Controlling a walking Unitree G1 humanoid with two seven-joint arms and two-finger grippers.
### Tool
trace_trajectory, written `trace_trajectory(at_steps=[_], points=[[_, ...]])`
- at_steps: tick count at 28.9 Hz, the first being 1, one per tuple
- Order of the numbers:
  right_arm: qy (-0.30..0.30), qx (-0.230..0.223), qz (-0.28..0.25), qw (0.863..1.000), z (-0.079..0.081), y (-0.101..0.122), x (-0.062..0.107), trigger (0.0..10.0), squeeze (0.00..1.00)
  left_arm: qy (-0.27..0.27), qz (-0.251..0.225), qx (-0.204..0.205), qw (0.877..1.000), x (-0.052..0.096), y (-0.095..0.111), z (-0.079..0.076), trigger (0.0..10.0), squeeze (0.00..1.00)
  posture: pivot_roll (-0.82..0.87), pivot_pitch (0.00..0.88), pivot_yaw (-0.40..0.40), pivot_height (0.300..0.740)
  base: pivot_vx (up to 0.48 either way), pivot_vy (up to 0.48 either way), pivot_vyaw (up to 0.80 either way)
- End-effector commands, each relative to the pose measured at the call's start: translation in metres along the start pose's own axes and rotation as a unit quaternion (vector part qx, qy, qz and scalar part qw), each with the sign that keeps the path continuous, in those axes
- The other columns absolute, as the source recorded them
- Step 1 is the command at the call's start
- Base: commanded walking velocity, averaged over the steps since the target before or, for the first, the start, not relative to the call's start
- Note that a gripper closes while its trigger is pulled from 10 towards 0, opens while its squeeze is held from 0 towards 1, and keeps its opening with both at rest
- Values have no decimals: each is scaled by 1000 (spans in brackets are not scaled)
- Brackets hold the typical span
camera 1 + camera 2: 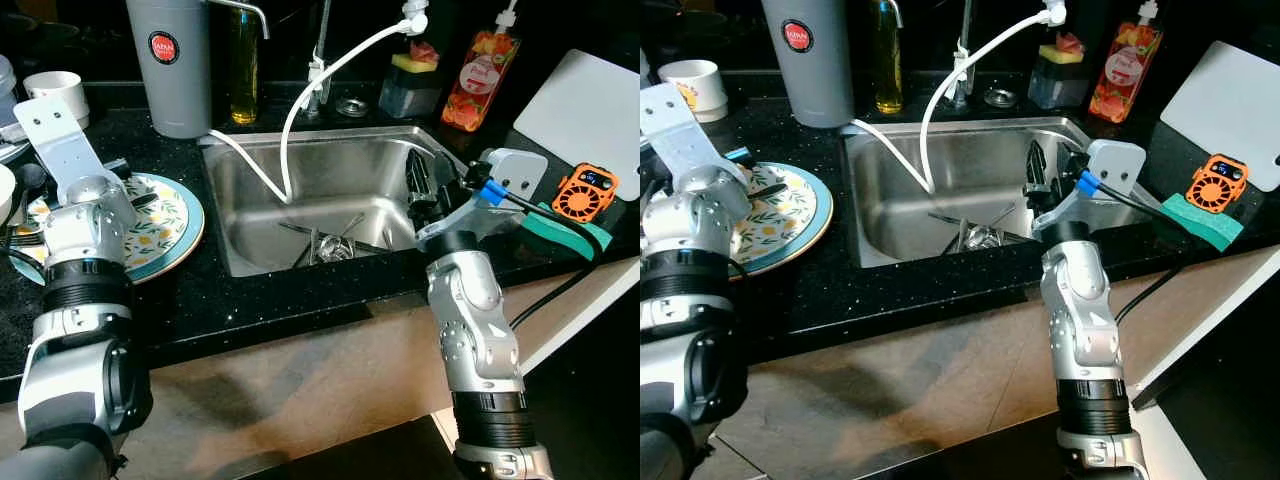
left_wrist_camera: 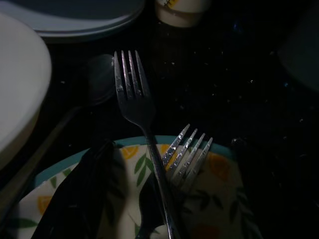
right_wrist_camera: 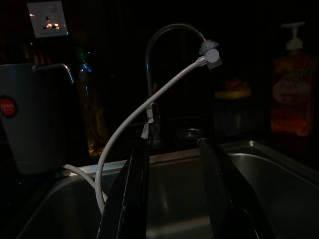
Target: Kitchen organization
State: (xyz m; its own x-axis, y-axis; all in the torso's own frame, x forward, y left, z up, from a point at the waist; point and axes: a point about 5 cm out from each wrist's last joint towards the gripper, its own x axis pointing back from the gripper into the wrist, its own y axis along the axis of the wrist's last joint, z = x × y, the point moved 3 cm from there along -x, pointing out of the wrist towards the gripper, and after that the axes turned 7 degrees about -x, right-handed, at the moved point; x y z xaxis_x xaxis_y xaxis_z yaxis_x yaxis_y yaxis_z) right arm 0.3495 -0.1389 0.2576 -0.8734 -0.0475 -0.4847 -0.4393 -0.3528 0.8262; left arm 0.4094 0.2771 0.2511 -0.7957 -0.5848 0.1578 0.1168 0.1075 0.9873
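A floral plate (image 1: 175,215) lies on the black counter left of the steel sink (image 1: 250,170). My left gripper (image 1: 130,185) hovers low over the plate's far edge, open. In the left wrist view its fingers (image 2: 84,194) stand either side of two forks: a long fork (image 2: 134,94) crossing the plate rim and a shorter fork (image 2: 187,149) on the plate. A spoon (image 2: 97,84) lies beside them on the counter. My right gripper (image 1: 420,185) hangs open above the sink's right side, nothing between its fingers (image 3: 129,199). Several pieces of cutlery (image 1: 330,243) lie on the sink floor.
A white hose (image 1: 330,65) curves from the tap into the sink. Behind stand a grey canister (image 1: 170,65), oil bottle (image 1: 243,70), sponge holder (image 1: 410,85) and soap bottle (image 1: 480,65). On the right are a white board (image 1: 590,100), orange device (image 1: 585,190) and green cloth (image 1: 565,228).
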Motion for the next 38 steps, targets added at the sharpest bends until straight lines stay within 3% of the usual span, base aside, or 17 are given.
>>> trace_trajectory(at_steps=[1, 2, 4, 6, 7, 8, 9, 10, 19, 25, 28, 29, 30, 32, 33, 34, 38], points=[[-9, 0, -2, 1000, -4, 1, 2, 10000, 0, -4, 6, -9, 1000, -1, -1, -5, 9098, 0, 44, 0, -63, 740, 0, 0, 0], [-9, 0, -2, 1000, -4, 1, 2, 10000, 0, -4, 6, -9, 1000, -1, -1, -5, 9098, 0, 44, 0, -63, 740, 0, 0, 0], [-12, 1, -3, 1000, -5, 1, 2, 10000, 0, -2, 16, -5, 1000, 0, -7, -7, 4980, 0, 44, 0, -59, 740, 0, 0, 0], [-12, 1, -3, 1000, -5, 1, 2, 10000, 0, -1, 19, -6, 1000, 1, -9, -8, 4667, 0, 44, 0, -59, 740, 0, 0, 0], [-13, 1, -3, 1000, -6, 1, 3, 10000, 0, 2, 23, -8, 1000, 1, -12, -8, 3961, 0, 44, 0, -59, 740, 0, 0, 0], [-13, 1, -3, 1000, -6, 1, 3, 10000, 0, 1, 30, -12, 999, 2, -18, -10, 2275, 0, 49, 0, -57, 740, 0, 0, 0], [-13, 1, -3, 1000, -5, 1, 3, 10000, 0, 1, 35, -16, 999, 2, -21, -10, 2275, 0, 49, 0, -57, 740, 0, 0, 0], [-13, 1, -3, 1000, -5, 0, 3, 10000, 0, 3, 39, -20, 999, 3, -25, -10, 0, 0, 49, 0, -57, 740, 0, 0, 0], [-12, -2, 0, 1000, -5, -1, 3, 10000, 0, 19, 66, -37, 997, 9, -53, -4, 0, 0, 59, 0, -61, 740, 0, 0, 0], [-11, -3, 2, 1000, -4, -2, 3, 10000, 0, 26, 66, -37, 997, 10, -56, -1, 0, 0, 61, 0, -64, 740, 0, 0, 0], [-11, -2, 1, 1000, -5, -2, 2, 10000, 0, 36, 52, -37, 997, 10, -50, 1, 0, 0, 60, 0, -64, 740, 0, 0, 0], [-12, -1, 0, 1000, -6, -1, 2, 10000, 0, 49, 13, -35, 998, 11, -35, 5, 0, 0, 59, 0, -65, 740, 0, 0, 0], [-12, -1, 0, 1000, -6, -1, 2, 10000, 0, 49, 13, -35, 998, 11, -35, 5, 0, 0, 59, 0, -65, 740, 0, 0, 0], [-12, -1, 0, 1000, -6, -1, 1, 10000, 0, 53, -32, -20, 998, 12, -17, 6, 0, 0, 56, 0, -66, 740, 0, 0, 0], [-12, -1, 0, 1000, -6, 0, 1, 10000, 0, 48, -79, -18, 996, 15, 0, 4, 0, 0, 56, 0, -66, 740, 0, 0, 0], [-12, -1, -1, 1000, -6, 0, 1, 10000, 0, 40, -134, -22, 990, 21, 22, 2, 10000, 0, 56, 0, -66, 740, 0, 0, 0], [-12, 0, -1, 1000, -6, 0, 1, 10000, 0, 12, -219, -35, 975, 33, 56, -4, 10000, 0, 56, 0, -66, 740, 0, 0, 0]])
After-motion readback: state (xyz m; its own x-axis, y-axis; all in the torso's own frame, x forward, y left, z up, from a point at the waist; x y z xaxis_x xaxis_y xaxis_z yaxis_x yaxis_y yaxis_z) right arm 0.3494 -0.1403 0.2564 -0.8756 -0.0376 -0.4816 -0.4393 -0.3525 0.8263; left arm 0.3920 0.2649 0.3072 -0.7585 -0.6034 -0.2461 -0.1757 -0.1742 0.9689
